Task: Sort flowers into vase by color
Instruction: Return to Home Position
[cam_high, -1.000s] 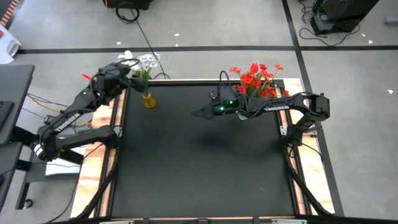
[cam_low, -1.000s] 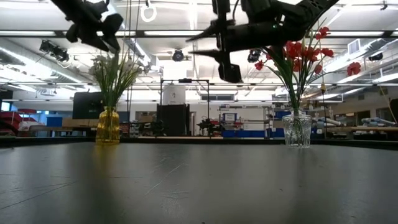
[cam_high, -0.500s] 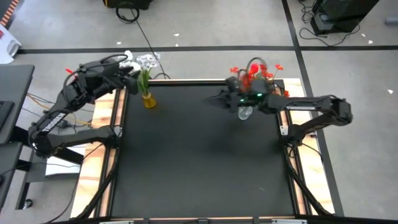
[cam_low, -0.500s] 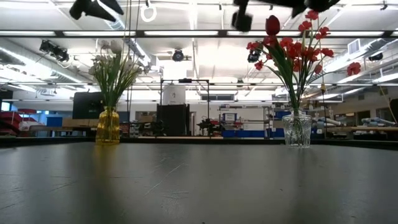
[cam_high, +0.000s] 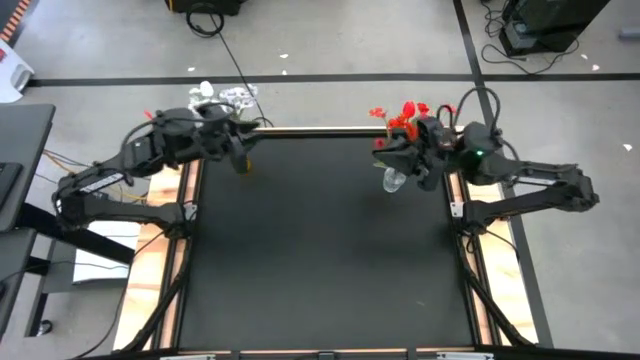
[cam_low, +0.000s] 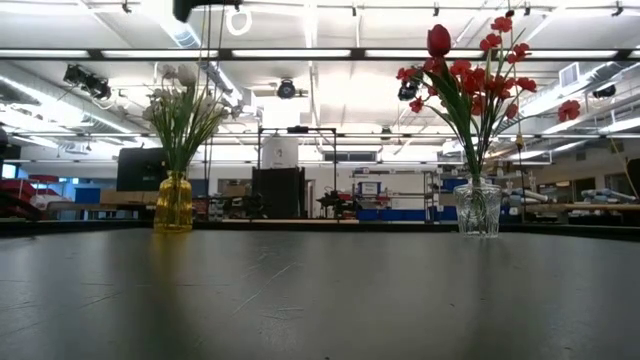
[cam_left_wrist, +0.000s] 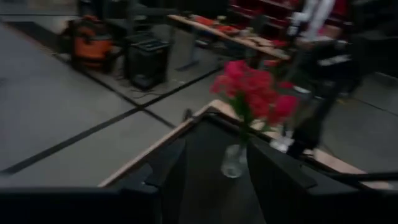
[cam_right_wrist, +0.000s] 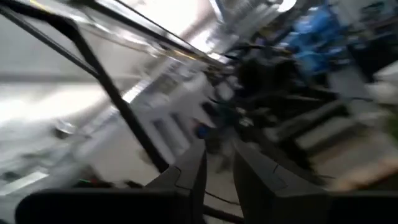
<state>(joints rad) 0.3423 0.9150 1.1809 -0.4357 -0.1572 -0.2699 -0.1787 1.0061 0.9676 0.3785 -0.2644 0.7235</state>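
White flowers stand by their stems in a yellow vase at the table's far left. Red flowers stand the same way in a clear glass vase at the far right, which also shows in the left wrist view. My left gripper hangs high over the yellow vase, open, with nothing between its fingers. My right gripper hangs high beside the red flowers, above the clear vase. Its fingers stand a narrow gap apart with nothing between them.
The black table top lies bare in front of both vases. Wooden rails run along its left and right sides. Cables and boxes lie on the floor beyond the far edge.
Both grippers have risen out of the top of the low view. My right gripper has drawn back from the table's far middle toward the right edge, to beside the red flowers. My left gripper has swung from the white blooms toward the near side, over the yellow vase.
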